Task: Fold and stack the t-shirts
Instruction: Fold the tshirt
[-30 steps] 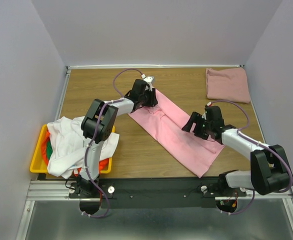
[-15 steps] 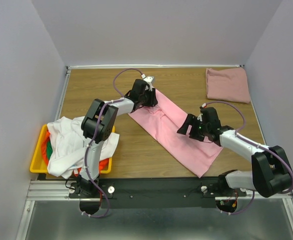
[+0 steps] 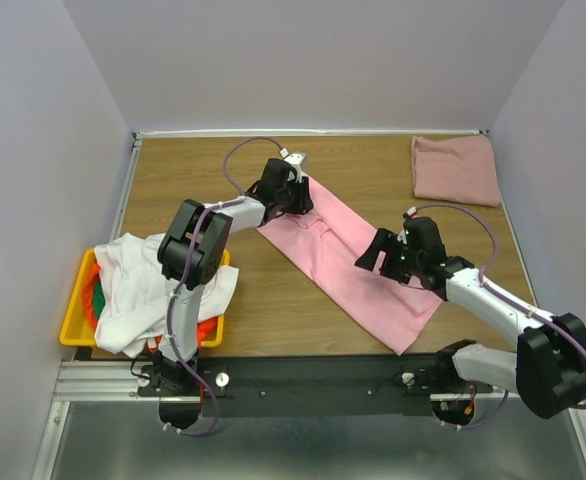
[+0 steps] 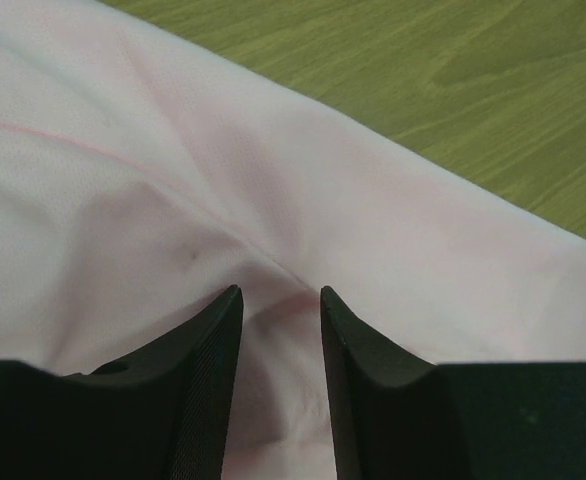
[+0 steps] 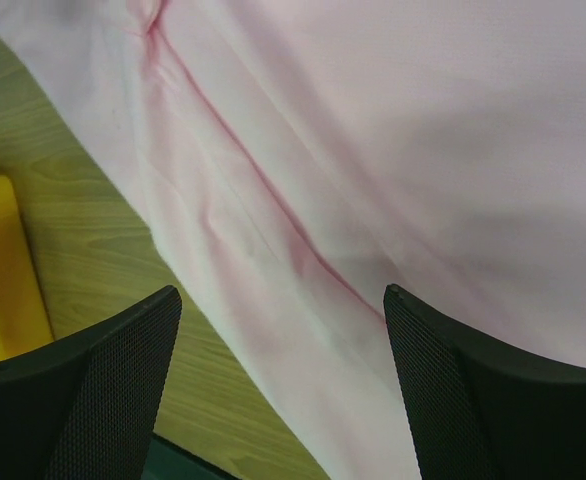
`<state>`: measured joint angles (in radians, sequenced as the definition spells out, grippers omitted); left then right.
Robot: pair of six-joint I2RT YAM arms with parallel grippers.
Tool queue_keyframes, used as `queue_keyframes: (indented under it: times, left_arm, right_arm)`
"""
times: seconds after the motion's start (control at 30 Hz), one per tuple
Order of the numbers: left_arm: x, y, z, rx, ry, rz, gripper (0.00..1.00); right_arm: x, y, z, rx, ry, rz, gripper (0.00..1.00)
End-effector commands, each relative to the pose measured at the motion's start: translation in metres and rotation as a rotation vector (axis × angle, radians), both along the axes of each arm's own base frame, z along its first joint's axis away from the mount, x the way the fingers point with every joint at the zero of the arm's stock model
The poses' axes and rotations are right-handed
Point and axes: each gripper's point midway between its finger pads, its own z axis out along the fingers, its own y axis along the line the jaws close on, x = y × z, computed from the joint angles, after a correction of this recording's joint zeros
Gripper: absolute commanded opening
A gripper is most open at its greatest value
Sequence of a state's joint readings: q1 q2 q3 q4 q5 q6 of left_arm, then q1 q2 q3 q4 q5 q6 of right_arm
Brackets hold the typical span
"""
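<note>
Plainly, we see a brown wood-grain table [image 3: 173, 180] closed in on three sides by pale lilac-grey walls [image 3: 303, 60], with a metal rail [image 3: 323, 375] carrying both arm bases along its near edge. Our landmark is the bright pink cotton t-shirt [image 3: 323, 250], which lies as a long strip slanting across the middle of the table, flat on the wood apart from a few creases. At the far-left end of that shirt the left gripper [image 3: 298, 200] is down on the cloth. In its wrist view we find its jaws drawn close together [image 4: 281, 295], pinching a small raised ridge of pink fabric between them, with bare wood just beyond the hem. Over the near-right part of the shirt the right gripper [image 3: 373, 252] hangs with its jaws spread wide [image 5: 283, 300] and nothing between them. Its fingertips do not touch the cloth. A seam runs diagonally beneath it. Well to the far right of the pink shirt, in the table's corner, a dusty rose-pink t-shirt [image 3: 456, 170] lies folded into a neat rectangle. Well to the near left of the pink shirt, a yellow plastic bin [image 3: 76, 325] sits at the table's edge, heaped with a crumpled white t-shirt [image 3: 138, 280] that spills over its rim, with orange and green cloth showing underneath.
</note>
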<state>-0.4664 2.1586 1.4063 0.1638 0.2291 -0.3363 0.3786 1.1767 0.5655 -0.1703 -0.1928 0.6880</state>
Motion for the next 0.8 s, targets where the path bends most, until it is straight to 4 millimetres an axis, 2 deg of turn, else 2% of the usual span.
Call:
queue_keyframes:
  times: [0.0,0.03,0.1,0.23,0.37,0.47,0.67,0.77]
  left_arm:
    - [-0.011,0.008,0.049,-0.036,-0.064,0.011,0.45]
    - [-0.012,0.009,0.056,-0.052,-0.082,0.018,0.45]
    - [-0.027,0.012,0.062,-0.075,-0.078,0.025,0.45]
    - [-0.048,0.011,0.060,-0.104,-0.068,0.025,0.45]
    - [-0.061,0.006,0.043,-0.141,-0.029,0.012,0.45]
    - [-0.068,0.008,0.015,-0.133,0.029,0.021,0.45]
    - [-0.068,0.010,-0.012,-0.113,0.068,0.038,0.45]
    - [-0.065,0.011,-0.015,-0.108,0.069,0.039,0.45]
  right_arm:
    - [0.003,-0.025,-0.008,-0.123,0.001,-0.091,0.89]
    - [0.005,-0.031,-0.011,-0.152,-0.004,-0.116,0.90]
    - [0.008,-0.047,-0.020,-0.218,-0.003,-0.179,0.90]
    - [0.005,-0.054,-0.033,-0.255,0.030,-0.212,0.90]
    - [-0.002,-0.050,-0.044,-0.250,0.073,-0.179,0.90]
    - [-0.009,-0.046,-0.046,-0.223,0.092,-0.160,0.89]
    - [-0.025,-0.035,-0.045,-0.138,0.111,-0.126,0.88]
    - [-0.037,-0.028,-0.051,-0.108,0.148,-0.102,0.88]
